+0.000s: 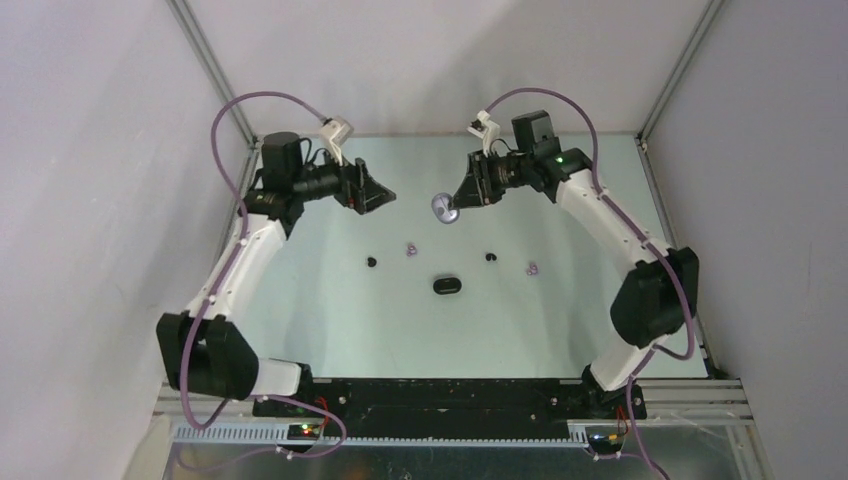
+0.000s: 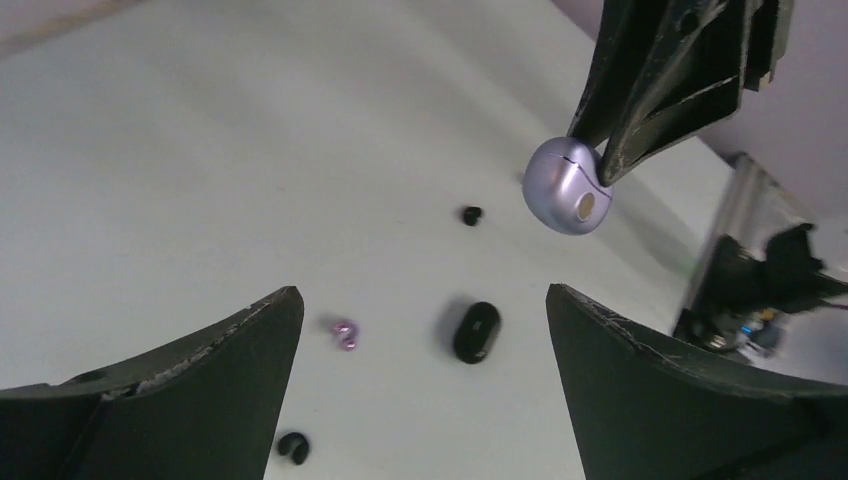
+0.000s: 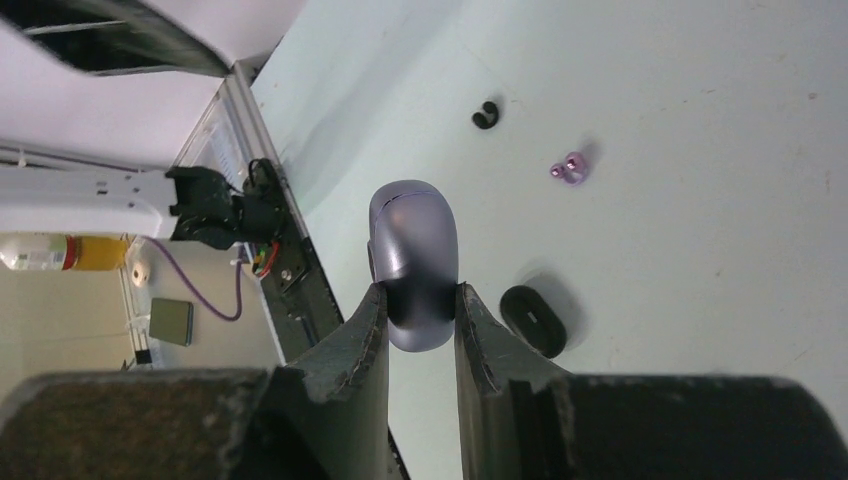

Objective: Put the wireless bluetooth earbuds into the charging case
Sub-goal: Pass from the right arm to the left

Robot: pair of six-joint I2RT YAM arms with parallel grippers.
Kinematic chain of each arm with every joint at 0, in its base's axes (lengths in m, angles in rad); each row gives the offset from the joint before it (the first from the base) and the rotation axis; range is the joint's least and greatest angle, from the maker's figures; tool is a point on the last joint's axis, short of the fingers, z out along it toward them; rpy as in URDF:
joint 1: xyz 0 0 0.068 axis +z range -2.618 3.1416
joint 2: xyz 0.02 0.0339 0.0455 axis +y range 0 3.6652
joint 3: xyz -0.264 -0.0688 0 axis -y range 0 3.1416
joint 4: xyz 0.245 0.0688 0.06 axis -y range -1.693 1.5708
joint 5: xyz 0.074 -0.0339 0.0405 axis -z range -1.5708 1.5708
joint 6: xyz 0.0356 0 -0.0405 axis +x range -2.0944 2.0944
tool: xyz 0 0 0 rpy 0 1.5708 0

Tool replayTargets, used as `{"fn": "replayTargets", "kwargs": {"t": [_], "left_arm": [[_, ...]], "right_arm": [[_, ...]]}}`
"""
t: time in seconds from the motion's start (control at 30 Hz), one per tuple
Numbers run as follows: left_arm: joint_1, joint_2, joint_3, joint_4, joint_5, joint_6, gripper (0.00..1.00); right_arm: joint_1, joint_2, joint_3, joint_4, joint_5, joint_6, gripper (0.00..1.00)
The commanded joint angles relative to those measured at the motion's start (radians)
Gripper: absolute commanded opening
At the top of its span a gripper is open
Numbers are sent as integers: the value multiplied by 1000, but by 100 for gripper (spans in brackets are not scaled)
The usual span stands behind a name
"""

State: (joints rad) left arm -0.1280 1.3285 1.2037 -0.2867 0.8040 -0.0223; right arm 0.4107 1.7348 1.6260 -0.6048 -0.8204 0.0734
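**My right end effector (image 3: pixel 420 297) has only a small hold on the lilac case (image 3: pixel 412 235)**

My right end effector is pinching the lilac case by one end, up in the air, in the upper middle of the top view. My left end effector (image 2: pixel 422 295) is spread wide with nothing in it, facing the case.

The earbuds are not in any case yet. They lie on the table (image 1: pixel 330 320) in the middle of the top view. A black earbud (image 1: pixel 371 262) and a lilac earbud (image 1: pixel 410 248) are on the left. Another black earbud (image 1: pixel 490 257) and another lilac earbud (image 1: pixel 533 268) are on the right. The black case (image 1: pixel 446 285) sits between them, a bit lower.

I think the lilac case could slip. It is round and smooth, and I grip only a little of it. It looks shut, so if my left end effector pulls on the lid, the case may twist out and drop. A falling case could knock the tiny earbuds away.
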Motion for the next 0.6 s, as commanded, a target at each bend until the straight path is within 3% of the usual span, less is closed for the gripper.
{"fn": "replayTargets", "kwargs": {"t": [0.0, 0.2, 0.37, 0.57], "left_arm": [[-39, 48, 33, 55, 195, -102, 99], [-109, 78, 1, 63, 348, -83, 99], [-191, 80, 34, -180, 352, 186, 99], [-243, 108, 74, -333, 336, 335, 99]], "right_arm": [[14, -131, -60, 43, -54, -13, 13], [43, -202, -121, 96, -60, -10, 14], [68, -219, -133, 99, -56, -28, 14], [94, -246, -151, 98, -59, -67, 15]]}}
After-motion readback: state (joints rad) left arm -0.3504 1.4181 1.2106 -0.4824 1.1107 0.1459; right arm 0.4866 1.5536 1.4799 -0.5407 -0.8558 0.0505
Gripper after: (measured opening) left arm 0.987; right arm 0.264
